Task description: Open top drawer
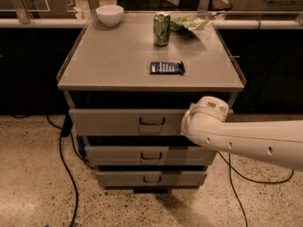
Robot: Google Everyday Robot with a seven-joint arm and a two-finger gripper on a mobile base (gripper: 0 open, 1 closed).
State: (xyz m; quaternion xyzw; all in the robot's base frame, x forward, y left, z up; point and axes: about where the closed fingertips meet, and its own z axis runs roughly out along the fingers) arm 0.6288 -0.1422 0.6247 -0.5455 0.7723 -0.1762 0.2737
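The top drawer (113,122) is the widest of three grey-beige drawers in a metal cart, with a dark gap above its front panel. Its small dark loop handle (152,122) sits at the panel's centre. My white arm reaches in from the right edge. Its rounded wrist covers the right end of the top drawer's front. My gripper (186,128) is at the arm's left tip, against the drawer front just right of the handle, mostly hidden by the wrist.
Two narrower drawers (150,155) sit below. On the cart top (109,60) are a white bowl (109,14), a green can (162,29), a crumpled bag (189,21) and a dark blue packet (167,67). Black cables (66,169) trail on the speckled floor.
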